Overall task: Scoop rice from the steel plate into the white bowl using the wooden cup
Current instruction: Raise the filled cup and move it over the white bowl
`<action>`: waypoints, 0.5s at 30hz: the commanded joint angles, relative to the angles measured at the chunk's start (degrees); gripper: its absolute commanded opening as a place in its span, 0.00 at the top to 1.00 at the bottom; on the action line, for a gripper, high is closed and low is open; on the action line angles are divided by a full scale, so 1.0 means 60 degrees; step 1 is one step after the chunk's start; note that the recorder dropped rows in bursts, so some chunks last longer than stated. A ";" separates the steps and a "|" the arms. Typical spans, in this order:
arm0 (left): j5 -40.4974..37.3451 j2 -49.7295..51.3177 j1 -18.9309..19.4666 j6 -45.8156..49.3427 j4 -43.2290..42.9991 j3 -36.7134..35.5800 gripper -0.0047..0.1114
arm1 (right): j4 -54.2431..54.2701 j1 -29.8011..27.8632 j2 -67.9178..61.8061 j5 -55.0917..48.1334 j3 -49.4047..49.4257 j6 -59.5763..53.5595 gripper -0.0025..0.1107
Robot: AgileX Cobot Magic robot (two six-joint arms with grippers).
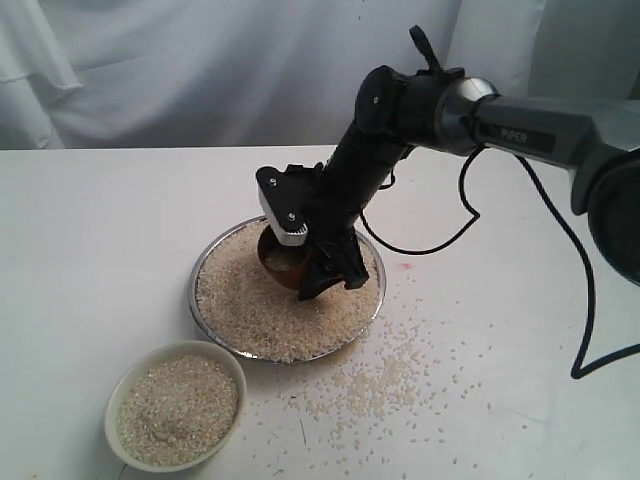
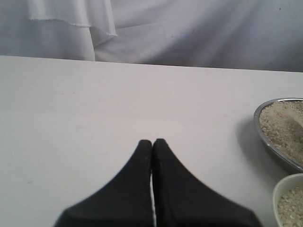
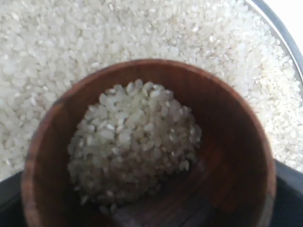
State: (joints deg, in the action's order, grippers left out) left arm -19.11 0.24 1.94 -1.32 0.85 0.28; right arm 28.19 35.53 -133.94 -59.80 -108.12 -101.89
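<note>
The left gripper (image 2: 152,143) hangs over a bare stretch of white counter (image 2: 94,104), its two black fingers pressed flat against each other so that only a thin seam shows between them down to the tips. Well to one side of the gripper, a curved section of the steel plate (image 2: 272,149) comes into view, its shiny rim casting a soft shadow on the counter toward the gripper. Pale rice (image 2: 284,125) fills the plate up to the rim. Just beside the plate, nearer the camera, sits part of the white bowl (image 2: 279,189), also holding grains. Beyond the counter's far edge hangs white cloth (image 2: 189,28) in loose folds.
</note>
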 commanded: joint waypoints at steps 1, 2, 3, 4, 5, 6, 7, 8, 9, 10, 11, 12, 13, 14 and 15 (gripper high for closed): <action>0.0141 -0.0039 0.0018 -0.0005 0.0015 -0.0046 0.96 | 0.0509 -0.0027 0.0343 -0.0244 -0.0083 -0.0026 0.98; 0.0141 -0.0039 0.0018 -0.0005 0.0015 -0.0046 0.96 | 0.0509 0.0052 0.0422 -0.0244 -0.0083 0.0026 0.98; 0.0141 -0.0039 0.0018 -0.0005 0.0015 -0.0046 0.96 | 0.0483 0.0116 0.0486 -0.0244 -0.0083 0.0070 0.98; 0.0141 -0.0039 0.0018 -0.0005 0.0015 -0.0046 0.96 | 0.0456 0.0221 0.0644 -0.0244 -0.0083 0.0125 0.98; 0.0141 -0.0039 0.0018 -0.0005 0.0015 -0.0046 0.96 | 0.0332 0.0318 0.0723 -0.0183 -0.0083 0.0126 0.98; 0.0141 -0.0039 0.0018 -0.0005 0.0015 -0.0046 0.96 | 0.0151 0.0417 0.0846 -0.0085 -0.0083 0.0126 0.98; 0.0141 -0.0039 0.0018 -0.0005 0.0015 -0.0046 0.96 | -0.0307 0.0612 0.0953 0.0085 -0.0083 0.0144 0.98; 0.0141 -0.0039 0.0018 -0.0005 0.0015 -0.0046 0.96 | -0.0688 0.0758 0.1043 0.0212 -0.0083 0.0269 0.98; 0.0141 -0.0039 0.0018 -0.0005 0.0015 -0.0046 0.96 | -0.1111 0.0919 0.1113 0.0338 -0.0083 0.0441 0.98; 0.0141 -0.0039 0.0018 -0.0005 0.0015 -0.0046 0.96 | -0.1773 0.1164 0.1192 0.0433 -0.0083 0.0780 0.98; 0.0141 -0.0039 0.0018 -0.0005 0.0015 -0.0046 0.96 | -0.2191 0.1392 0.1198 0.0433 -0.0083 0.0997 0.98; 0.0141 -0.0039 0.0018 -0.0005 0.0015 -0.0046 0.96 | -0.2645 0.1568 0.1225 0.0433 -0.0083 0.1267 0.98; 0.0141 -0.0039 0.0018 -0.0005 0.0015 -0.0046 0.96 | -0.3009 0.1831 0.1244 0.0392 -0.0083 0.1542 0.98; 0.0141 -0.0039 0.0018 -0.0005 0.0015 -0.0046 0.96 | -0.3264 0.1989 0.1264 0.0365 -0.0083 0.1768 0.98; 0.0141 -0.0039 0.0018 -0.0005 0.0015 -0.0046 0.96 | -0.3419 0.2188 0.1280 0.0324 -0.0083 0.1896 0.98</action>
State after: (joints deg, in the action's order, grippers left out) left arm -19.11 0.24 1.94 -1.32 0.85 0.28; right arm 11.87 46.06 -127.27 -57.67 -108.35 -93.83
